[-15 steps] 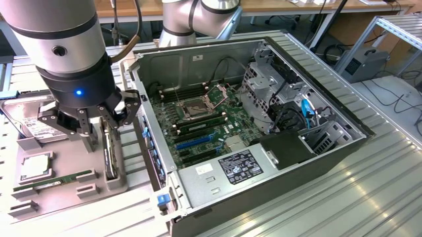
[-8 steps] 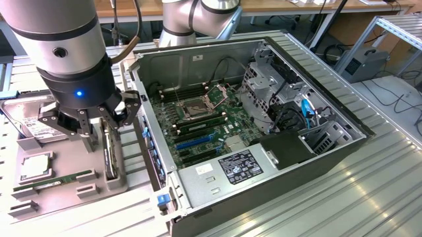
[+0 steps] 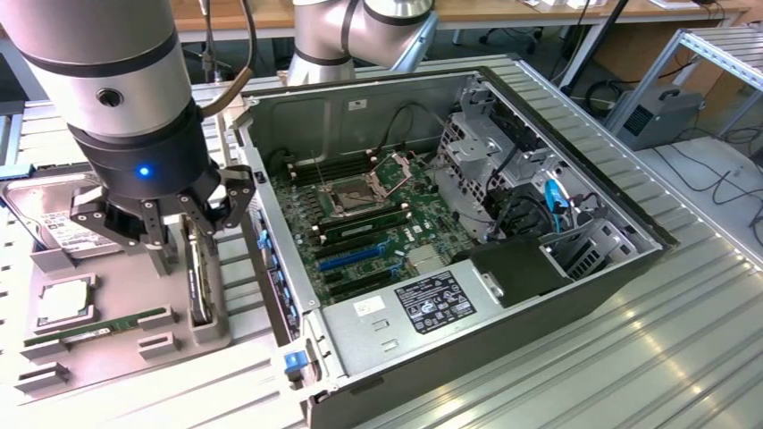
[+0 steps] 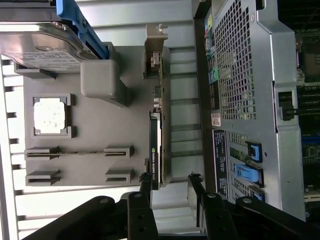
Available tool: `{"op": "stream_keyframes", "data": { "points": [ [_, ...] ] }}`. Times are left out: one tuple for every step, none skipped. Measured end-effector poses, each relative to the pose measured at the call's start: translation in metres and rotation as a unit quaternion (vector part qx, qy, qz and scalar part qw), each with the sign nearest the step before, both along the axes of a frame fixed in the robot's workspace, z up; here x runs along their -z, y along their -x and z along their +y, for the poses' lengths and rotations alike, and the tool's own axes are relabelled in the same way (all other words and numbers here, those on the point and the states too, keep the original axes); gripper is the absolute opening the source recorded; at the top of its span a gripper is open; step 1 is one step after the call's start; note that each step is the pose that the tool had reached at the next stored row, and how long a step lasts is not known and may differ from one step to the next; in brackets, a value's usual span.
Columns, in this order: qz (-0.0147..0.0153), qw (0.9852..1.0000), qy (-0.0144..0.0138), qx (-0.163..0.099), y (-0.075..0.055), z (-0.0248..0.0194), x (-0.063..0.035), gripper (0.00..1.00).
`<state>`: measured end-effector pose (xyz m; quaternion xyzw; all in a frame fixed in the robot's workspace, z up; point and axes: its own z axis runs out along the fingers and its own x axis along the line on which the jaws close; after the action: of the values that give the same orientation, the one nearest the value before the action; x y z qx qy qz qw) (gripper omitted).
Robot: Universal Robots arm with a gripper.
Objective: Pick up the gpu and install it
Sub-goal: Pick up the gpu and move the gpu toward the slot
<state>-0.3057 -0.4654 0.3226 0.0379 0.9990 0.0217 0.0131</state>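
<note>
The gpu point(image 3: 200, 290) is a thin dark card standing on its edge in a slot of the grey parts holder point(image 3: 120, 357), at the exterior view's left beside the open computer case. In the wrist view the gpu point(image 4: 156, 145) shows edge-on, with its silvery bracket point(image 4: 155, 55) at the far end. My gripper point(image 3: 179, 237) hovers just above the card's near end. The gripper point(image 4: 170, 186) is open with nothing between its black fingers point(image 4: 146, 184). One finger lines up with the card's end and the other stands off to the case side.
The holder point(image 4: 100, 130) also carries a hard drive point(image 4: 40, 50), a square processor point(image 4: 50, 116) and a green memory stick point(image 3: 96, 329). The open case point(image 3: 477, 349) lies on its side with the motherboard point(image 3: 357, 223) and blue slots point(image 3: 352, 255) exposed. Its perforated wall point(image 4: 240, 75) is close beside the card.
</note>
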Motion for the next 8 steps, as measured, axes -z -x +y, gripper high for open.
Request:
{"op": "stream_keyframes", "data": {
  "points": [
    [0.0000, 1.0000, 0.0000, 0.000, 0.0000, 0.0000, 0.0001, 0.42],
    [0.0000, 1.0000, 0.0000, 0.000, 0.0000, 0.0000, 0.0004, 0.42],
    [0.0000, 1.0000, 0.0000, 0.000, 0.0000, 0.0000, 0.0006, 0.42],
    [0.0000, 1.0000, 0.0000, 0.000, 0.0000, 0.0000, 0.0009, 0.42],
    [0.0000, 1.0000, 0.0000, 0.000, 0.0000, 0.0000, 0.0011, 0.42],
    [0.0000, 1.0000, 0.0000, 0.000, 0.0000, 0.0000, 0.0014, 0.42],
    [0.0000, 1.0000, 0.0000, 0.000, 0.0000, 0.0000, 0.0017, 0.42],
    [0.0000, 1.0000, 0.0000, 0.000, 0.0000, 0.0000, 0.0019, 0.42]
  ]
}}
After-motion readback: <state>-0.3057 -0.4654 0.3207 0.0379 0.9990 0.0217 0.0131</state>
